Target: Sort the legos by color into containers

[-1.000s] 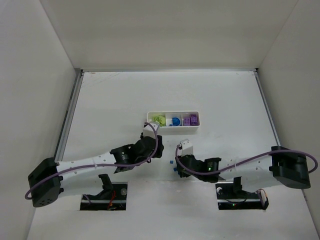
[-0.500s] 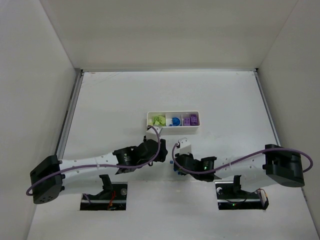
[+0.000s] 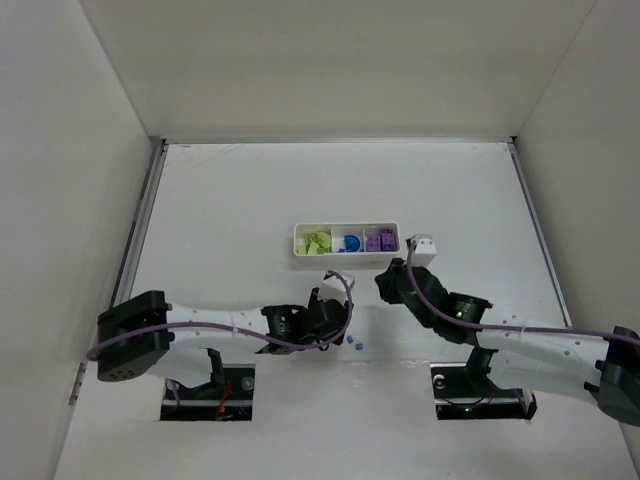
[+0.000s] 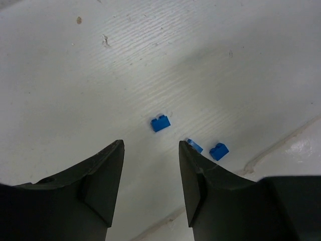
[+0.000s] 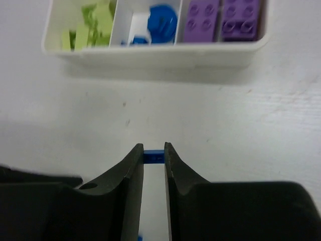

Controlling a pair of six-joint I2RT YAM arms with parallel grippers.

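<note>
The white tray (image 3: 345, 254) holds lime green legos (image 3: 317, 241) in its left compartment, blue ones with a round piece (image 3: 351, 243) in the middle, and purple ones (image 3: 380, 240) on the right. In the right wrist view the tray (image 5: 150, 54) lies ahead. My right gripper (image 5: 153, 150) is shut on a small blue lego (image 5: 153, 156), near the tray's front in the top view (image 3: 385, 284). My left gripper (image 4: 150, 145) is open over the table, with three tiny blue legos (image 4: 160, 123) just ahead of its fingertips. Blue bits show in the top view (image 3: 357, 345).
White walls surround the table on three sides. Two cut-outs (image 3: 208, 388) with electronics lie at the near edge beside the arm bases.
My right gripper has lifted off the blue bits with one blue lego and moved up-right toward the tray. My left gripper has moved right and nearer, over the remaining blue bits.
</note>
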